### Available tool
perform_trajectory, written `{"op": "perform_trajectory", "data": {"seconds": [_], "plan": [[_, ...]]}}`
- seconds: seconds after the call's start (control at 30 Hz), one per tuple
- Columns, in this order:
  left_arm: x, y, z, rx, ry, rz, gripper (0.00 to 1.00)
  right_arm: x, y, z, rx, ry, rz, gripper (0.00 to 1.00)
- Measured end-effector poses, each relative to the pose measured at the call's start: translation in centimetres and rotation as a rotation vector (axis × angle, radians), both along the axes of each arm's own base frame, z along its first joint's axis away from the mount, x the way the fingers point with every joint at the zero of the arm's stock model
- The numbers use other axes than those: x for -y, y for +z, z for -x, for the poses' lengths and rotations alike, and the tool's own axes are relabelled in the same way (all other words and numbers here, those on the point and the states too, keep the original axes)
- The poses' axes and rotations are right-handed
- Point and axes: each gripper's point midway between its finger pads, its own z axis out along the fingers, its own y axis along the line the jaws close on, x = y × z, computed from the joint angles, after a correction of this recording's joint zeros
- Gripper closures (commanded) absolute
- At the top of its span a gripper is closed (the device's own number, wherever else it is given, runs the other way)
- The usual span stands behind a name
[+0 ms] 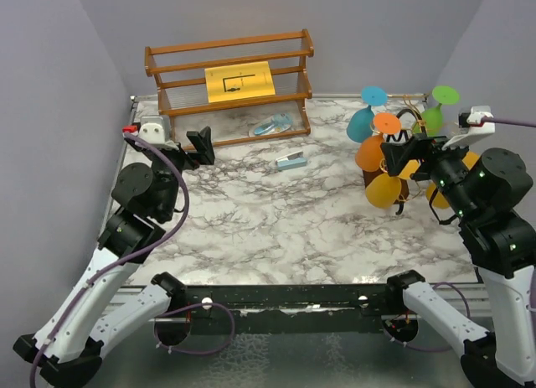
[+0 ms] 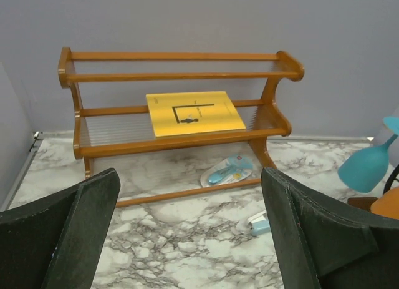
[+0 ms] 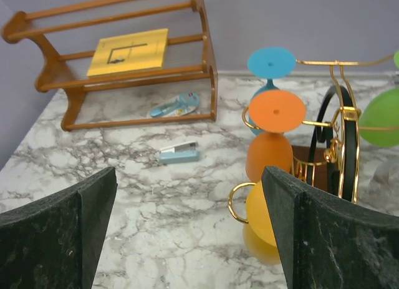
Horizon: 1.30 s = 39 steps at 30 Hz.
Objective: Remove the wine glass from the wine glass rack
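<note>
The wine glass rack [image 1: 408,120], a dark wooden base with gold and black wire arms, stands at the table's right. It also shows in the right wrist view [image 3: 340,133]. Upside-down glasses hang on it: blue [image 1: 362,124], orange [image 1: 371,153], yellow [image 1: 385,189] and green [image 1: 432,118]. The right wrist view shows the orange glass [image 3: 269,155] above the yellow glass [image 3: 265,214]. My right gripper [image 1: 410,147] is open and empty, raised just short of the rack, with the yellow glass by its right finger [image 3: 324,239]. My left gripper [image 1: 201,145] is open and empty at the far left.
A slatted brown wooden shelf [image 1: 230,86] with a yellow sheet [image 1: 240,80] stands at the back wall. A blue packet [image 1: 274,126] lies under it. A small blue stapler [image 1: 291,161] lies on the marble top. Grey walls close in left, right and back.
</note>
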Motion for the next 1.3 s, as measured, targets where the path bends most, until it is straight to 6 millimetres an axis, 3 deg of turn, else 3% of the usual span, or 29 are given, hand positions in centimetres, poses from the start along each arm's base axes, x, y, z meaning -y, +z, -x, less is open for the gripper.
{"op": "perform_trajectory", "data": {"seconds": [0.2,0.4,0.73,0.97,1.17,1.3], "plan": [[-1.2,-4.0,-1.7,-0.022,0.022,-0.011,0.01,1.2,-3.4,-1.3,-0.125,-0.113,-0.010,0.01],[-1.4,-5.8,-2.7,-0.012,-0.005,0.004,0.01,2.3,-5.1,-1.6,-0.172,-0.187,0.007,0.01],[-0.1,-5.0,-3.2,0.045,-0.094,0.040,0.01,4.4,-5.8,-1.7,-0.177,-0.308,0.032,0.01],[1.3,-5.3,-3.8,0.041,-0.157,0.043,0.01,5.7,-7.2,-3.2,-0.227,-0.423,0.062,0.01],[2.2,-5.4,-3.9,0.038,-0.202,0.051,0.01,6.3,-9.4,-3.4,-0.307,-0.523,-0.018,0.00],[2.7,-5.3,-3.9,0.042,-0.227,0.061,0.01,7.1,-10.2,-2.6,-0.330,-0.608,-0.109,0.09]]}}
